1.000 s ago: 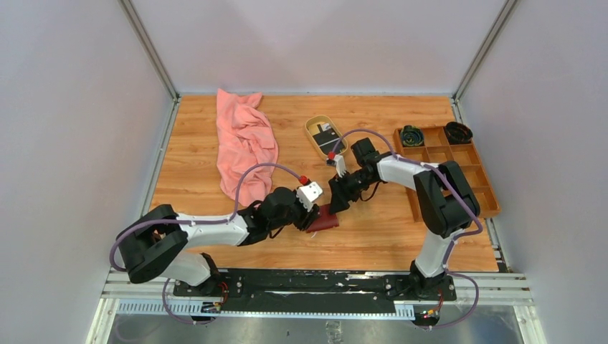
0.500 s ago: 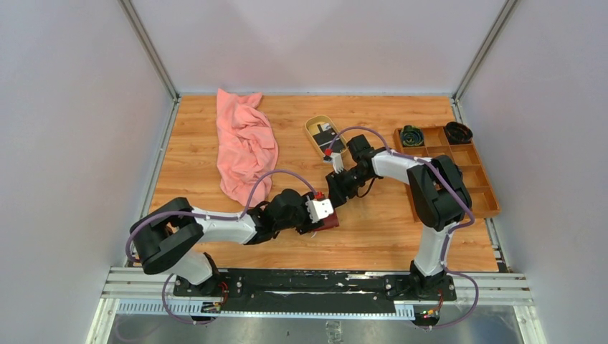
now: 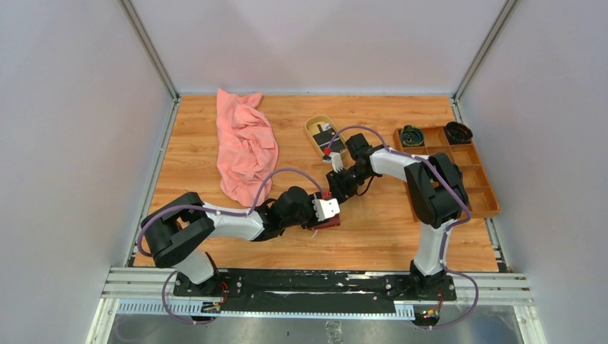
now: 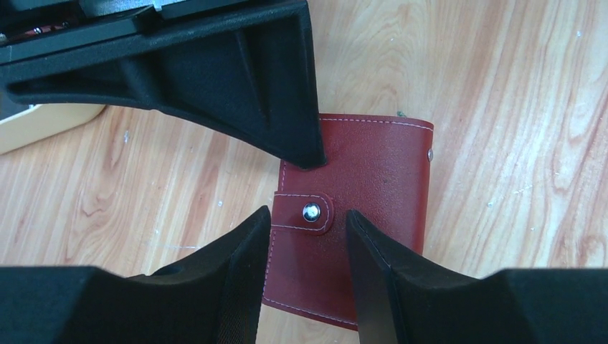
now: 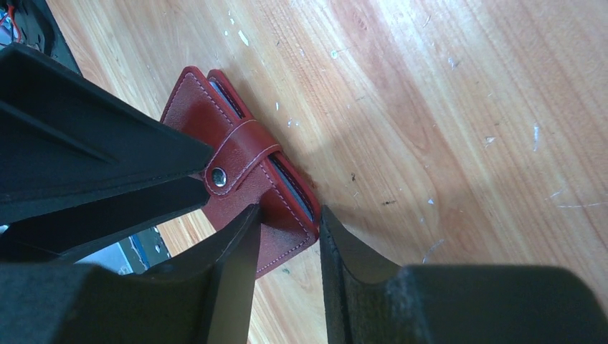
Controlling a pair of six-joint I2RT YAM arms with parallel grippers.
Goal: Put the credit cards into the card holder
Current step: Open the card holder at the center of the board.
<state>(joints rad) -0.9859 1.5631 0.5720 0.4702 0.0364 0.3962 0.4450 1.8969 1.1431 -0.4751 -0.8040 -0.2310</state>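
Between the tips of our left gripper [image 4: 308, 213] sits the snap [image 4: 310, 211] of the strap [image 4: 290, 215]. The two fingers stand apart, one on each side of it, and nothing is clamped. Our right gripper [image 5: 288, 213] has its fingers a narrow gap apart around one corner of the wallet [image 5: 247, 190]. We cannot tell whether they already pinch that corner or only straddle it.

The wallet lies flat and shut on the table [image 3: 401, 236], toward the near side between the two arms. Its strap is fastened, so no card can go in yet.

We judge the step in hand to be opening it. To do that well, we should let the right fingers pin the body down at the corner, clear of the strap, so the wallet cannot slide on the smooth wood. The left fingers should catch the rounded free end of the strap rather than the stud itself. We then peel it up and away from the body, not sideways, since a sideways drag would likely just turn the whole wallet.

The two grippers work very close together, so we keep each move small and watch that they do not knock.

The cards [image 3: 327, 132] wait in the oval dish [image 3: 310, 127], farther back on the table and well apart from the wallet.
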